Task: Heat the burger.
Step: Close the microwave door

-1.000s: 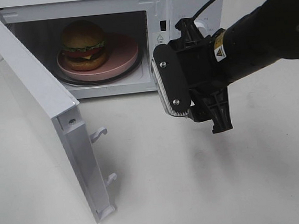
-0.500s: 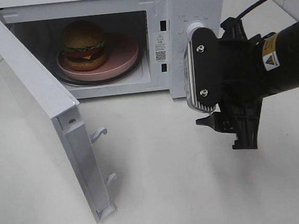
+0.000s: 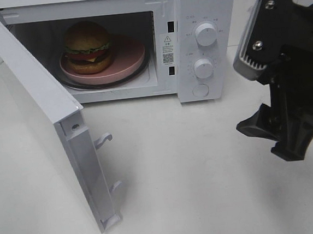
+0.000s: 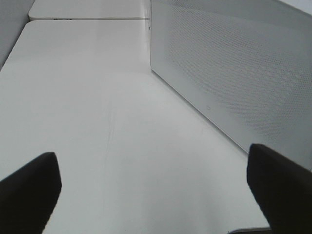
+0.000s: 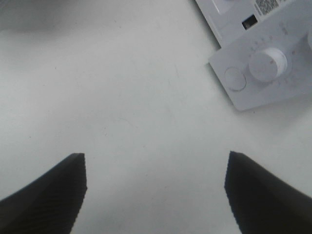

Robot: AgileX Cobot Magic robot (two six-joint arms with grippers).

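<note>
White door (image 3: 34, 100) hangs open; left gripper (image 4: 151, 156) and right gripper (image 5: 155, 163) are spread wide and empty. A hard slam could tip the burger (image 3: 88, 46) by the left edge of the plate (image 3: 132, 53).

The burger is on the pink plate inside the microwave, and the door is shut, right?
Not quite. The burger does sit on the pink plate inside the microwave, but the door is swung wide open, not shut. The exterior high view shows it.
</note>
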